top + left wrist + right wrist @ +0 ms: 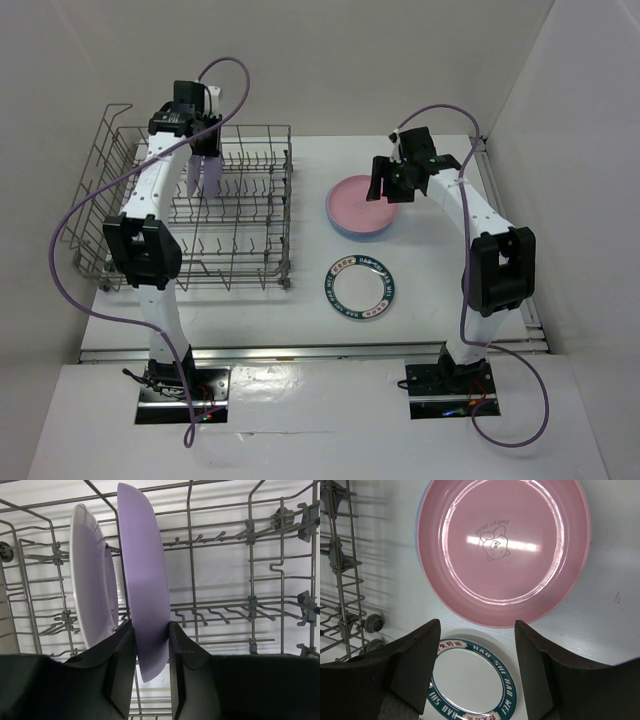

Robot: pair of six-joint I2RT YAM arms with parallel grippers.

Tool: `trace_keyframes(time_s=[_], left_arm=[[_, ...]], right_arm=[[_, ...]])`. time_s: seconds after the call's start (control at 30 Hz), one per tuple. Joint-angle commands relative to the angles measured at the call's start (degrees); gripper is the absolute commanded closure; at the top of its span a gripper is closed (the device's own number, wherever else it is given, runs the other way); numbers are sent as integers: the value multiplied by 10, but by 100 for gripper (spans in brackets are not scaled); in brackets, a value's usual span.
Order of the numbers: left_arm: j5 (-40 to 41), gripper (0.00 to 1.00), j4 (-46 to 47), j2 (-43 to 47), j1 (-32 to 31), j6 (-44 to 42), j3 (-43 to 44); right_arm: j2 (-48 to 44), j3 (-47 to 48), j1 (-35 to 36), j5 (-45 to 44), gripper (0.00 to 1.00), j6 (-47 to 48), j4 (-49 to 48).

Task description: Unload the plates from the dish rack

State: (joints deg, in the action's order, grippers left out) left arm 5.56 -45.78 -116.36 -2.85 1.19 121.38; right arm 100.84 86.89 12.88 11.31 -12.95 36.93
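Lavender plate (145, 590) stands on edge in the dish rack (250, 215), beside a white plate (87, 580), and my left pincer (151, 630) is closed on its rim. My right pincer (477, 625) hangs open and empty over the pink plate (505, 545), which sits on a blue plate (345, 231) on the counter (300, 310), near a teal-rimmed plate (361, 284).

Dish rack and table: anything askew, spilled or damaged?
Nothing stands out. The lavender plate and white plate stand upright in the rack; the pink plate sits on a blue plate, with the teal-rimmed plate flat beside them.
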Motion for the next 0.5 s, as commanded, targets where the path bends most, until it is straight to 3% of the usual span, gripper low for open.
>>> trace_keyframes(time_s=[0.0, 0.1, 0.3, 0.47], left_arm=[[1, 83, -36, -30, 0, -9, 55], [-10, 100, -47, -35, 0, -4, 70], [-89, 100, -47, 5, 11, -4, 81], [-143, 100, 20, 60, 16, -30, 73]], right_arm=[[-26, -6, 10, -6, 32, 7, 7], [-32, -6, 10, -6, 32, 7, 7], [-32, -1, 10, -6, 32, 7, 7], [-32, 17, 10, -6, 32, 7, 17]])
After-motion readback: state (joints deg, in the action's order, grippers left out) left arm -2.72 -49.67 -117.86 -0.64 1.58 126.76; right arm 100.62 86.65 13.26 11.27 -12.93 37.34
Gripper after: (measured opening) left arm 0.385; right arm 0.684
